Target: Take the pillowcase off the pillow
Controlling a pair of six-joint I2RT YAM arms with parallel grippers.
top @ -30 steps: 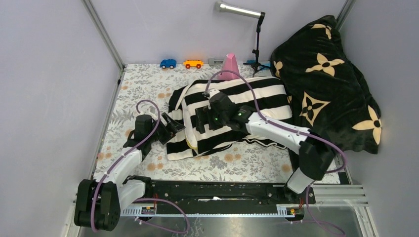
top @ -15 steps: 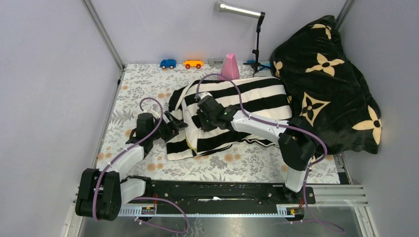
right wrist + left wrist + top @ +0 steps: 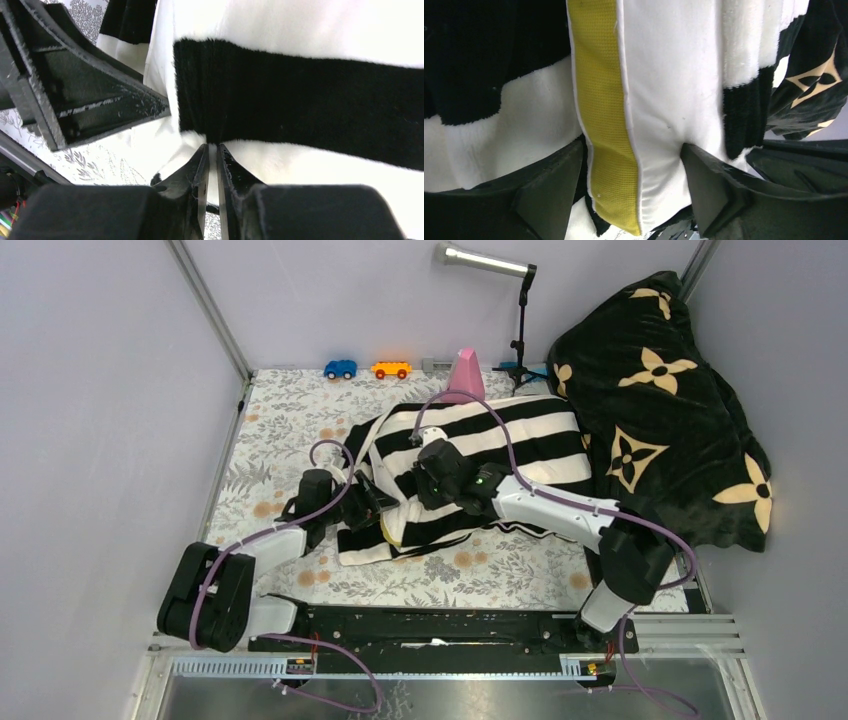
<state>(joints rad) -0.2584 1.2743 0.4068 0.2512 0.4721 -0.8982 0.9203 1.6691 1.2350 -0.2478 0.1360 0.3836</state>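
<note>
**Left anchors the pillow, right peels the case: anchor not clamped yet.**

Left gripper (image 3: pixel 631 150) is spread, its fingers straddling the exposed near-left end of the pillow (image 3: pixel 664 90), with the yellow edge band (image 3: pixel 599 100) between them. One finger dents the white shell, but I see no real clamp. Just past it, the right gripper (image 3: pixel 211 150) is pressed together on a thin fold of the pillowcase (image 3: pixel 500 435), at a black/cream stripe edge near the case mouth. The pillow lies across the table (image 3: pixel 290 410), mostly inside the case, with its far end against the black flower blanket (image 3: pixel 650 410).

My read: close the left jaws on pillow only, no stripe fabric caught. Then draw the case along the pillow's length with the right arm, low and slow. The risk is that the thin pinch slips; if it does, re-grip deeper.
</note>
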